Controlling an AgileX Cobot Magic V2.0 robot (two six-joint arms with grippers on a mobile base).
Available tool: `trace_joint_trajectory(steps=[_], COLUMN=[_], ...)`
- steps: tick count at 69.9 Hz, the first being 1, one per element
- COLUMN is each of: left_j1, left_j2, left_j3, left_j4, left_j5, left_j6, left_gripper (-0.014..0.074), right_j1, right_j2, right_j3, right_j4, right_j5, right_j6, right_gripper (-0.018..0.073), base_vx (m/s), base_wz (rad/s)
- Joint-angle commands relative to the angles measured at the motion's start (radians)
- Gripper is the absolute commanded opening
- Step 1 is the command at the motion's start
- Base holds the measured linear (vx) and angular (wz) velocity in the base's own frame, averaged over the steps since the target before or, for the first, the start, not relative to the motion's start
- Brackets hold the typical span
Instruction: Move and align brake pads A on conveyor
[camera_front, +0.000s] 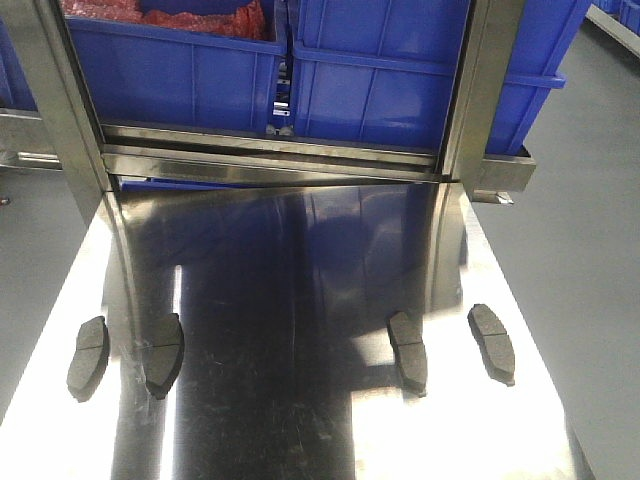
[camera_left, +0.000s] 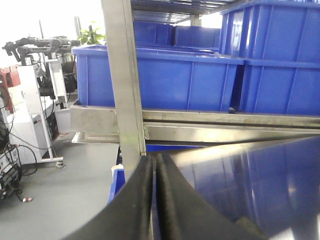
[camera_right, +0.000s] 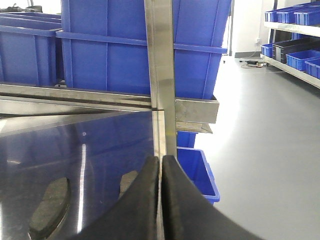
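The four brake pads A (camera_front: 163, 355) are lying flat on the shiny steel conveyor (camera_front: 300, 430), in a loose row across its near half. Two are sitting toward the left edge and two toward the right edge, with a wide bare stretch between the pairs. The outer left pad (camera_front: 90, 357) is lying just beside the left edge, and the outer right pad (camera_front: 492, 343) just beside the right edge. Within each pair the pads are not quite parallel. Blue bins (camera_front: 200, 70) are standing on a rack beyond the far edge.

The left gripper (camera_left: 154, 167) is hovering near the conveyor's left edge with its fingers pressed together, only a thin seam between them and nothing pinched. The right gripper (camera_right: 161, 167) is hovering near the right edge, also pressed together and empty, with two pads showing below it to the left. The conveyor is showing in every view.

By my reading, the task is sitting at its very start: no pad is lifted yet. The next move is calling for one claw to spread, come down over the nearest pad and straddle its narrow width. The pads are thin and the steel looks slick, so a pad may slide away unless both fingers are closing evenly.
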Motion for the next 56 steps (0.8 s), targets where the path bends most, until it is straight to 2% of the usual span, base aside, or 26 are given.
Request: trace_joint_trajectory(steps=[1,6,10,21,27,32,41,48,56], left_j1=[0.002,0.002,0.002,0.002,0.002,0.002,0.002,0.002,0.002], left_j2=[0.132,0.244,0.303,0.389,0.387,0.386,0.386,0.386,0.386], left_j3=[-0.149,-0.236,-0.284,-0.315,-0.311,-0.308,-0.308,-0.308,-0.308], left_j4=[0.000,0.000,0.000,-0.001,-0.001,-0.001,-0.015,-0.017,-0.017], left_j5=[0.038,0.127,0.155,0.127,0.126,0.128,0.129,0.129,0.128], left_j6=[-0.006,-0.005,-0.005,-0.006,-0.006,-0.006,-0.006,-0.006,-0.006], left_gripper=[-0.0006,-0.0006,-0.0006,0.0011,0.0067,0.0165,0.0429,0.0596,0.0694], right_j1=[-0.006,-0.006,-0.006,-0.006,-0.006,-0.006,-0.006,-0.006,-0.006], right_j2=[-0.015,-0.015,-0.015,-0.015,-0.015,-0.015,-0.015,-0.015,-0.015], right_j3=[0.020,0.020,0.020,0.020,0.020,0.020,0.020,0.020,0.020], right_j4=[-0.003,-0.003,-0.003,-0.003,-0.003,-0.003,-0.003,-0.003,-0.003], right_j5=[-0.073,-0.073,-0.073,-0.073,-0.073,-0.073,-0.073,-0.073,-0.073], right_j6=[-0.001,-0.001,-0.001,-0.001,-0.001,-0.001,-0.001,-0.001,-0.001], right_gripper=[-0.0003,-0.0003,-0.0003,-0.0003,-0.0003,-0.0003,-0.0003,-0.0003,-0.0003], base_vx=[0.00,0.00,0.00,0.00,0.00,0.00,0.00,0.00,0.00], base_wz=[0.00,0.00,0.00,0.00,0.00,0.00,0.00,0.00,0.00])
